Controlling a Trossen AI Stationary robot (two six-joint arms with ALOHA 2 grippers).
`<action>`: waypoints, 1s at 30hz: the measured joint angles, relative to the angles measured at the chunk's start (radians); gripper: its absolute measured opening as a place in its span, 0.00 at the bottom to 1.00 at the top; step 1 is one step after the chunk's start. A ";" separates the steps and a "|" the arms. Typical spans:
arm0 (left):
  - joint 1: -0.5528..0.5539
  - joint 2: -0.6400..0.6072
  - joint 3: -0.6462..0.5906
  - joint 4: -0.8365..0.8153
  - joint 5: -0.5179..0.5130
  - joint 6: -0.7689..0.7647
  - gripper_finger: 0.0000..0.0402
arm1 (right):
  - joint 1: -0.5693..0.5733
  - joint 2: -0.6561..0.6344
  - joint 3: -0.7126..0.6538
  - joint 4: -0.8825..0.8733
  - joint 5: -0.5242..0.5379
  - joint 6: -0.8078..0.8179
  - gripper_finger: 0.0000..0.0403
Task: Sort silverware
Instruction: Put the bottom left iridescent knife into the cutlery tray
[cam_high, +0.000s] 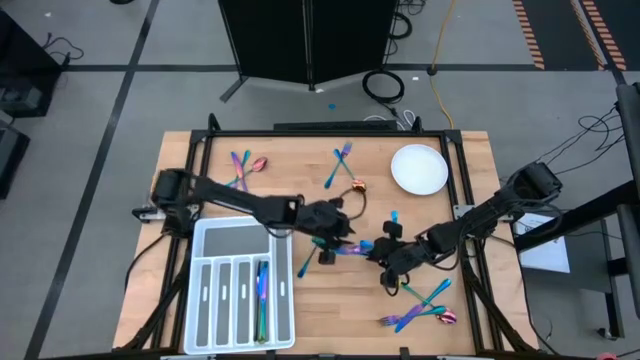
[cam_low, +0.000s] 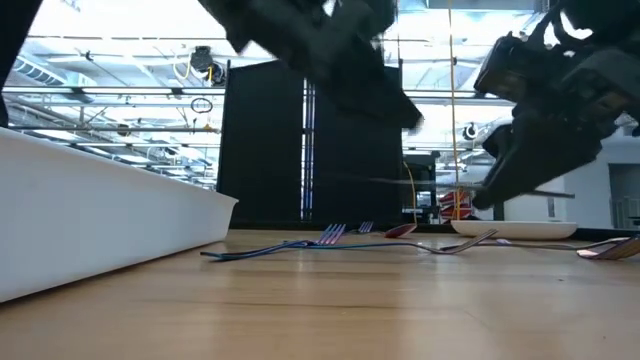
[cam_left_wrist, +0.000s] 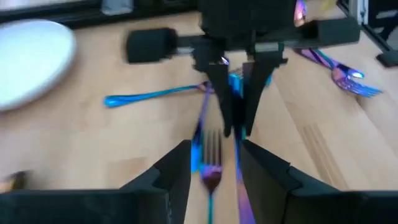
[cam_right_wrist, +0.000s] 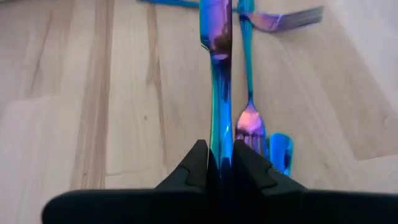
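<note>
- The right pincer is pressed shut on the handle of a rainbow knife, which runs straight out from between its fingers, above the worktop.
- In the high view the right pincer sits near the middle of the worktop, facing the left pincer, with a purple-pink piece lying between them.
- The left pincer stands partly open; a fork and a blue-purple handle lie between its fingers, and I cannot tell whether it grips either one.
- A blue spoon lies on the wood beyond the left pincer, and a second fork lies beside the held knife.
- The white tray lies at the near left of the worktop; one of its long slots holds a few rainbow pieces.
- More silverware lies scattered: a cluster at the far left, a fork and a spoon at the far middle, a cluster at the near right.
- The white plate sits at the far right.
</note>
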 joint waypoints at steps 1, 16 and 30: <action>0.007 -0.038 0.000 -0.055 -0.017 0.000 0.34 | 0.000 -0.011 0.000 -0.003 0.008 -0.006 0.05; 0.022 -0.827 -0.523 0.081 -0.273 -0.431 0.35 | -0.003 -0.120 0.000 0.054 0.397 -0.197 0.05; -0.082 -0.428 -0.859 1.197 -0.614 -0.841 0.35 | -0.155 -0.090 0.000 0.624 0.428 -0.431 0.06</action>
